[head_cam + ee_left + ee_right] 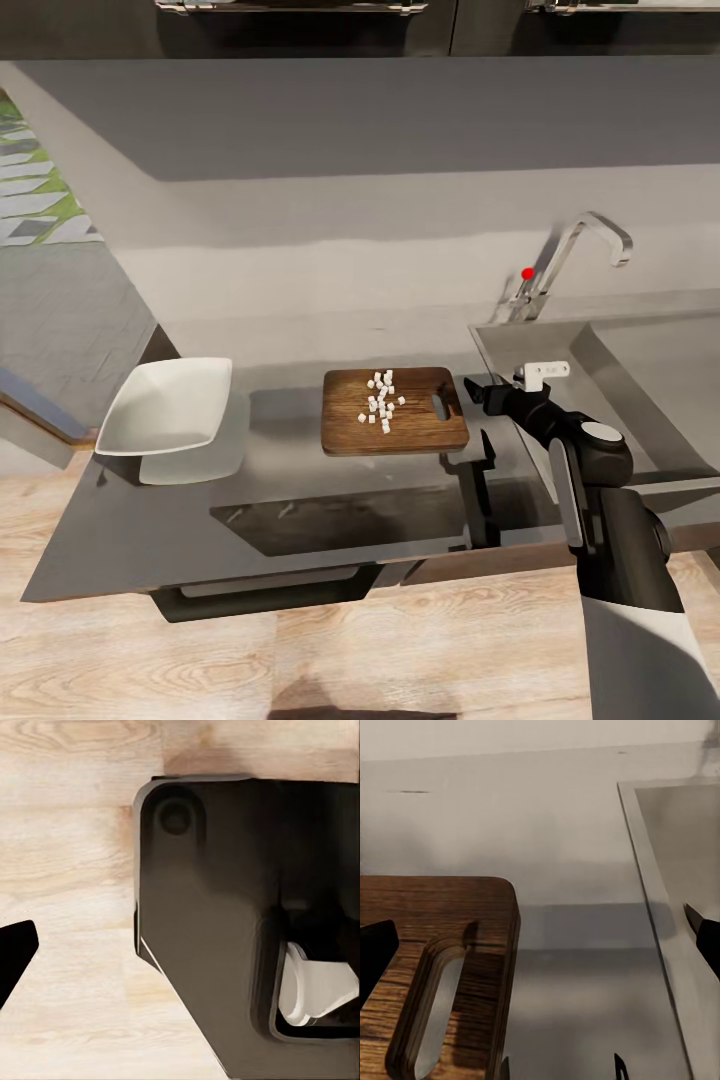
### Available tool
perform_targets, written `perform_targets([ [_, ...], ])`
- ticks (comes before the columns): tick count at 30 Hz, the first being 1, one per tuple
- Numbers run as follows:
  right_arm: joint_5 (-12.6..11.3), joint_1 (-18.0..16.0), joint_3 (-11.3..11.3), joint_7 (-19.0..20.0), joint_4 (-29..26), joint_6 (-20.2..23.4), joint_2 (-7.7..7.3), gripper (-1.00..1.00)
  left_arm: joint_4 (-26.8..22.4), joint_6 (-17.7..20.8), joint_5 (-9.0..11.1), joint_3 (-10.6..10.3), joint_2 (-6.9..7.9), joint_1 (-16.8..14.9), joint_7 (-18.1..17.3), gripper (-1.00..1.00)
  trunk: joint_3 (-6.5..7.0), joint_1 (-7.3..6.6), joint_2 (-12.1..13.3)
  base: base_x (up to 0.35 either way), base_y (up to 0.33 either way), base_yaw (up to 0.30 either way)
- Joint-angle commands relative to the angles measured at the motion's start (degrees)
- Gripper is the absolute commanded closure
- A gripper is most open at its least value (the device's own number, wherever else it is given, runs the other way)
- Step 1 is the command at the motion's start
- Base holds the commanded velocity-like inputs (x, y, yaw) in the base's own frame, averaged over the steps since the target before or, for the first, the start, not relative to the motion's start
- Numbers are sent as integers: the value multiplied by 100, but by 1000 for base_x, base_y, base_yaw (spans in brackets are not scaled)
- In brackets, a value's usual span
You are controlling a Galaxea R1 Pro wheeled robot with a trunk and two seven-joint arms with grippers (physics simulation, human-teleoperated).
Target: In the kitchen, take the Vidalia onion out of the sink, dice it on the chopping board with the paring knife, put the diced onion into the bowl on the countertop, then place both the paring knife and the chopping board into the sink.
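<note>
The dark brown chopping board (393,425) lies on the grey countertop (300,470) with several small white onion dice (380,398) on it. The white bowl (165,405) stands empty to the board's left. My right gripper (478,390) hovers low, between the board's slot-handle end and the sink (640,370). In the right wrist view my right gripper (540,945) is open, and the board's slot handle (435,1009) lies by one finger. My left gripper (180,945) points down at the floor, one finger (15,952) showing wide at the frame's edge. The paring knife is out of view.
The chrome tap (575,255) with its red knob (527,273) stands behind the sink's near corner. The grey wall runs behind the counter. The sink rim (660,915) runs beside my right gripper. My own dark base (225,907) stands on the wooden floor (67,870).
</note>
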Motion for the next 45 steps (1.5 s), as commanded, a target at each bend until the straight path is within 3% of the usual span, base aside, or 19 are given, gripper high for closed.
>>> perform_targets([
  [1, 30, -4, -7, 39, -7, 28, 1, -100, -59, -15, 62, -17, 22, 5, -12, -100, -8, 3, -9, 0, 0, 0],
  [12, 30, -4, -7, 36, 15, 28, 1, -100, -695, -114, 97, -19, 159, 82, -18, -100, -8, 3, -9, 0, 0, 0],
  [15, 30, -4, -7, 36, 19, 28, 1, -100, -775, -485, 105, -19, 221, 133, -18, -100, -8, 3, -9, 0, 0, 0],
  [19, 30, -4, -7, 36, 20, 28, 1, -100, -929, -645, 122, -19, 260, 178, -31, -100, -8, 3, -9, 0, 0, 0],
  [31, 30, -4, -7, 36, 20, 28, 1, -100, -1692, -695, 135, -21, 441, 618, -36, -100, -8, 3, -9, 0, 0, 0],
  [34, 30, -4, -7, 36, 22, 28, 1, -100, -1641, -714, 162, -22, 514, 641, -36, -100, -8, 3, -9, 0, 0, 0],
  [39, 30, -4, -7, 36, 101, 28, 1, -100, -1202, -666, 393, -20, 523, 646, -36, -100, -8, 3, -9, 0, 0, 0],
  [45, 30, -4, 7, 40, 264, 22, 61, -100, -830, -664, 425, -19, 501, 647, -43, -100, -8, 3, -9, 0, 0, 0],
])
